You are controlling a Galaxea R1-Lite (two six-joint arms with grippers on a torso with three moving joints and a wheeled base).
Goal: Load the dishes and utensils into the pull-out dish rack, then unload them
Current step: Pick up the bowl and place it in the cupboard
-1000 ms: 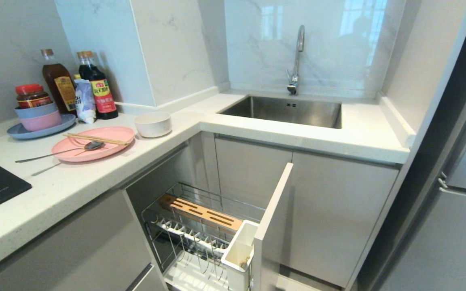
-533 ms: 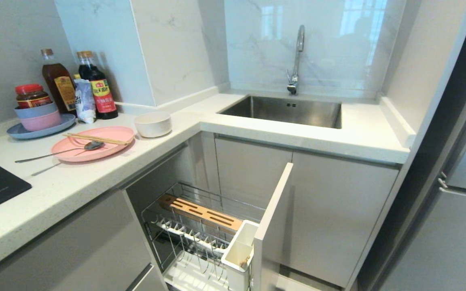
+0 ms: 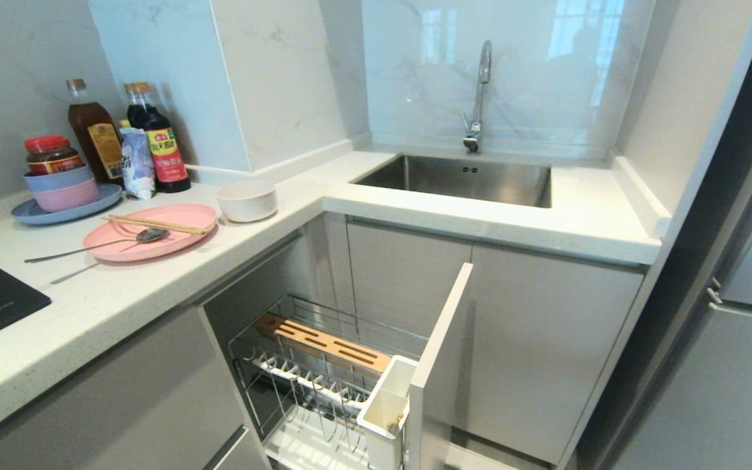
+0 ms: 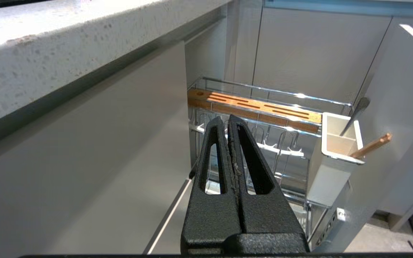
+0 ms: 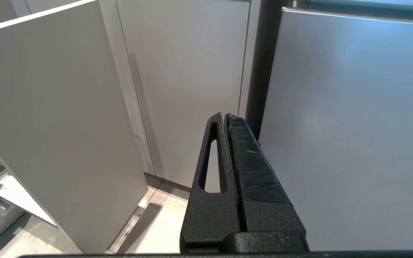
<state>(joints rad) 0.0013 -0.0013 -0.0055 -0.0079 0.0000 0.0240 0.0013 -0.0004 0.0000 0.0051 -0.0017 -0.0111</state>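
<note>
The rack (image 3: 324,365) stands pulled out under the counter (image 3: 154,287), its prongs bare. On the counter lie the pink plate (image 3: 154,238), bearing the chopsticks (image 3: 154,224) and spoon (image 3: 108,244), with the bowl (image 3: 247,200) beside it. The left gripper (image 4: 227,120), jaws together, hangs before the rack; the right gripper (image 5: 223,117), jaws together, hangs near the cabinet doors (image 5: 177,89).
</note>
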